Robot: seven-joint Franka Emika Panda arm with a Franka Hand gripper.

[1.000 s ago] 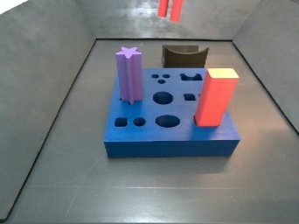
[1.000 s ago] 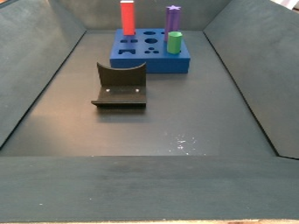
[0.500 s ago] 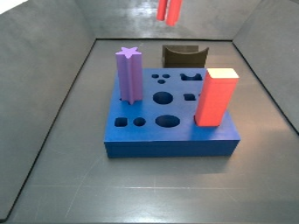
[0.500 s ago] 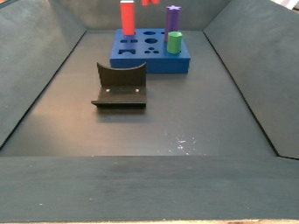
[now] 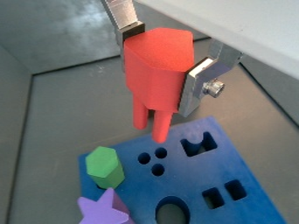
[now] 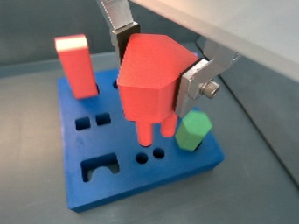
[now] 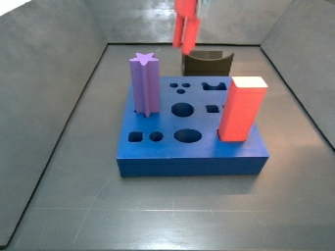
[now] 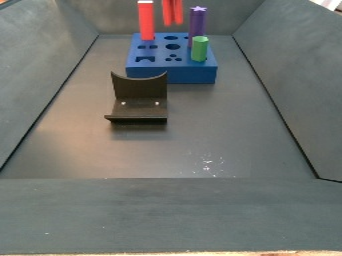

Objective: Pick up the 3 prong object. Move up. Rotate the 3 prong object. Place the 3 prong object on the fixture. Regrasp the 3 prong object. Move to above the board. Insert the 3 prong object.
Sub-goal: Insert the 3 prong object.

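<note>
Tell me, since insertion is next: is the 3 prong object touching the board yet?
Apart. In a wrist view, the 3 prong object, held in the hand, hangs with its prongs clear above the board.

3 prong object (image 5: 156,74) red | board (image 5: 233,166) blue | gripper (image 5: 165,52) silver

My gripper (image 5: 163,66) has come down since a second ago, bringing the 3 prong object (image 7: 186,25) lower over the board (image 7: 191,145). In a side view it was barely in frame at the top edge; now more of it (image 8: 173,11) shows, seemingly above the board's far end.
</note>
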